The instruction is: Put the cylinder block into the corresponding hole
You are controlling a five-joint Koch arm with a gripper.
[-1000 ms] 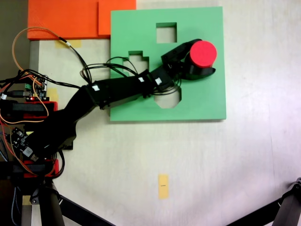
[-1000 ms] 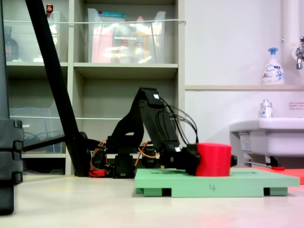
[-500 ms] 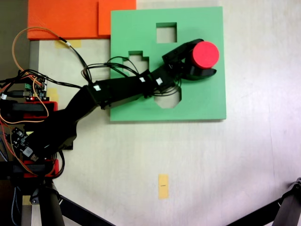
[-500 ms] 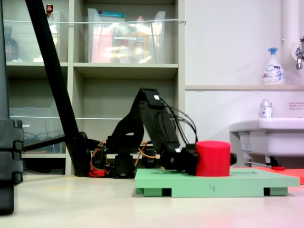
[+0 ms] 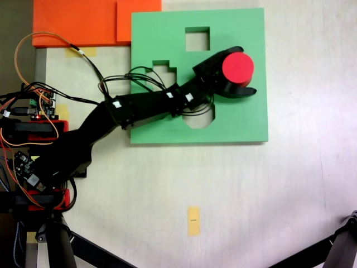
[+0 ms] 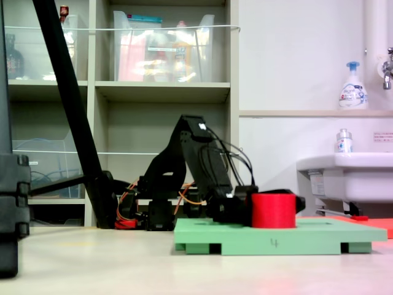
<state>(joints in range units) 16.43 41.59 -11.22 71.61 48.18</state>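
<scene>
A single readable mark stands out: a dark handwritten numeral "4" on the front edge of the square green foam board lying on the pale counter, seen in the low side-on fixed view. The white pump bottle with a blue top on the ledge carries a blue printed label, and a small white sign on the wall by the basin bears red marks, but the lettering on both is too small to make out.
</scene>
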